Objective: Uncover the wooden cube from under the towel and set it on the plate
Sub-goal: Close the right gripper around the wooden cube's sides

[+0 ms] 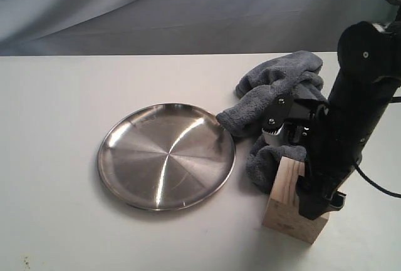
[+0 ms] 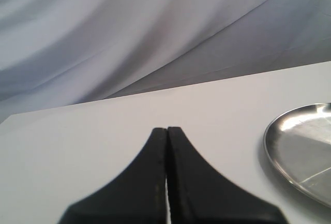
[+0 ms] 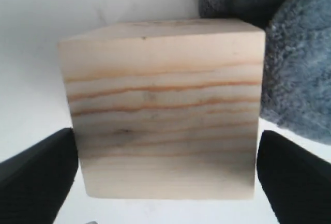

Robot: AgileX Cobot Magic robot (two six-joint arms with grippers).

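The wooden cube (image 1: 287, 207) stands uncovered on the table, right of the plate (image 1: 166, 155), pale with orange grain lines. My right gripper (image 1: 311, 201) comes down over it. In the right wrist view the cube (image 3: 165, 105) fills the space between the two black fingers (image 3: 36, 177), which are still open on either side of it, not yet gripping. The grey-blue towel (image 1: 276, 89) is bunched up just behind the cube, partly under the right arm, and touches the plate's rim. My left gripper (image 2: 167, 130) is shut on nothing, high over bare table beside the plate (image 2: 305, 146).
The silver plate holds nothing. A white table (image 1: 56, 127) carries everything, and a grey cloth backdrop (image 1: 156, 8) hangs behind it. The right arm's black body rises over the cube and towel at the right edge.
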